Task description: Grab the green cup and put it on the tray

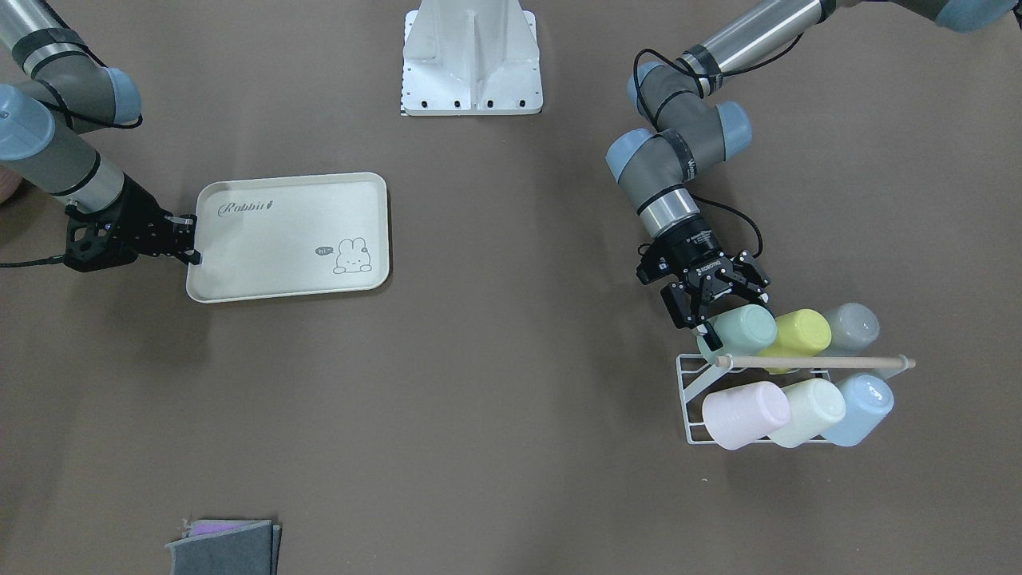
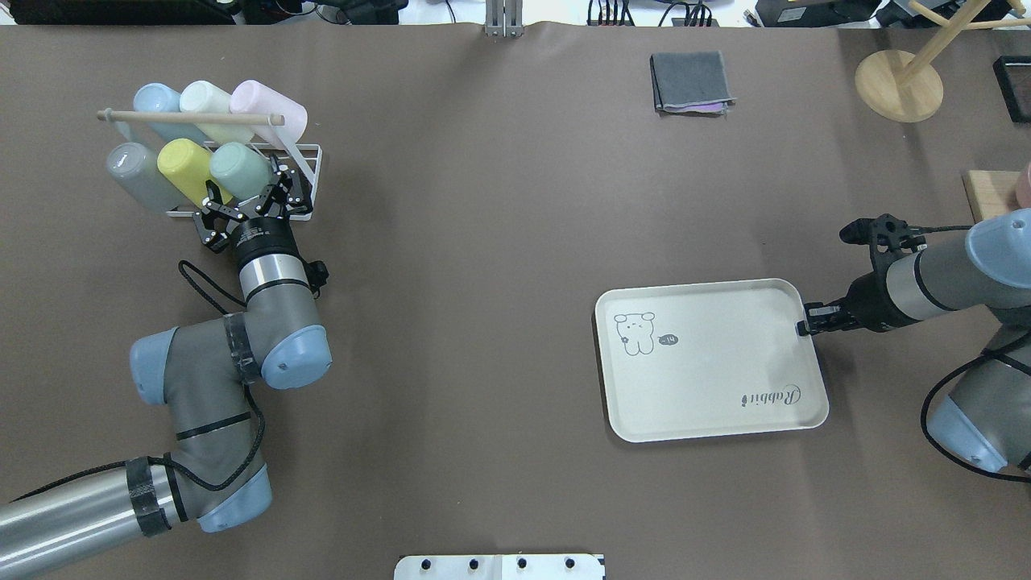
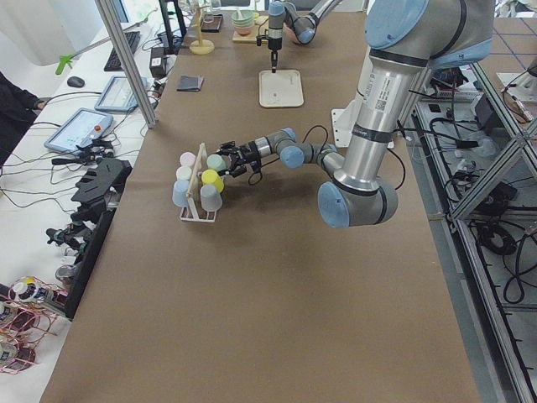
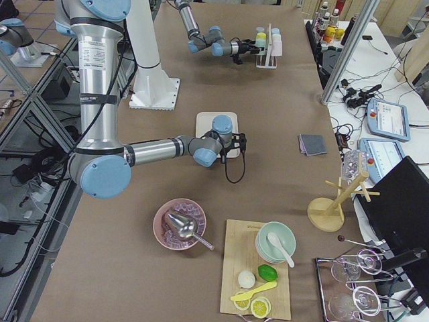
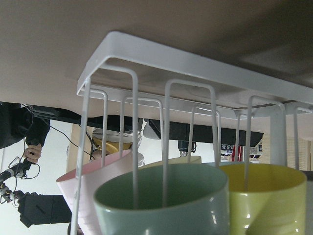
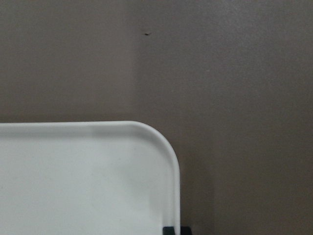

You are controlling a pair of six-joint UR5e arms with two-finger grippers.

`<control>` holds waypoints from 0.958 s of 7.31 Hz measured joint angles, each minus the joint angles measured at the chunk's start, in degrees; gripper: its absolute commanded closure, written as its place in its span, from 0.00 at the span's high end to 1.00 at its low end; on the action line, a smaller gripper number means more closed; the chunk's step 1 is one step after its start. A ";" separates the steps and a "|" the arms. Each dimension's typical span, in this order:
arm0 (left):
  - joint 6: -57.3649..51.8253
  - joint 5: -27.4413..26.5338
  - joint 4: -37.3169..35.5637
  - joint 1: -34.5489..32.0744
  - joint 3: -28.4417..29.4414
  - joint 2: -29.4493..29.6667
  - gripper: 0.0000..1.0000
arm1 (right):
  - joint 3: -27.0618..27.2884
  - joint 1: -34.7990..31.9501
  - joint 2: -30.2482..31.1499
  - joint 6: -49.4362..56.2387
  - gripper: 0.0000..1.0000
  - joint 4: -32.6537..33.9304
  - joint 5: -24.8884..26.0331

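1. Over on the rack side, nothing has been lifted yet; the green cup (image 1: 742,329) hangs on the white wire rack (image 1: 687,399), end slot of the row nearer the robot, right beside the yellow-green cup (image 1: 798,331) and well apart from the tray (image 1: 271,247).
2. The left arm (image 1: 687,160) is right at it; left jaws are apart, sitting either side of the cup's mouth end; can't tell from where I stand if they touch it. The wrist view looks straight into the cup's mouth, with a rack wire running up inside it.
3. The right arm (image 1: 80,180) has its tip at the tray's short edge; right jaws are pinching the rim.
4. So by my reckoning the grab, the lift off the wire, the carry across and the set-down are all still to do; the tray has no cup on it.
5. The worktop (image 1: 495,359) is a flat matte brown sheet; the white robot base (image 1: 473,64) sits at its robot-side edge; a folded grey cloth (image 1: 227,545) lies at the far side, and a wooden dowel (image 1: 814,362) runs across the rack.
6. Room-wise it's a lab; a wooden stand (image 2: 898,84) in one corner, a chopping board with lemon bits (image 4: 258,275) and a pink bowl (image 4: 179,225) past the tray; tablets, cables and metal framing along the sides.
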State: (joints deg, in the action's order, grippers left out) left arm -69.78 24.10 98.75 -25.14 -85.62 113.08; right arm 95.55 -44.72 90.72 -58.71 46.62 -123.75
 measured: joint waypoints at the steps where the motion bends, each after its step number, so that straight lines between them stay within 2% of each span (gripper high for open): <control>1: 0.00 0.04 1.26 -0.19 0.99 0.19 0.98 | 0.79 -0.10 -1.09 -0.04 0.00 2.34 -0.42; 2: -0.01 0.08 2.26 -0.37 1.82 0.40 0.96 | 1.80 -0.14 -3.20 -0.12 0.00 6.35 -0.60; 3: 0.00 0.17 2.80 -0.58 2.26 0.61 0.63 | 2.59 -0.17 -6.74 -0.35 0.00 11.76 -0.60; 4: 0.00 0.28 2.99 -0.81 2.38 0.81 0.34 | 2.82 -0.12 -10.94 -0.97 0.00 17.06 -0.42; 6: -2.41 0.40 3.49 -1.41 2.02 1.13 0.06 | 2.44 0.48 -19.46 -2.73 0.00 26.20 0.20; 7: -4.26 0.36 4.43 -2.00 1.83 1.26 0.04 | 2.04 1.13 -22.65 -3.92 0.00 28.69 1.01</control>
State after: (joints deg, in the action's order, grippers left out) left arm -74.04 24.46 103.18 -27.14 -83.79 114.34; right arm 97.59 -43.60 68.07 -62.63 75.31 -122.75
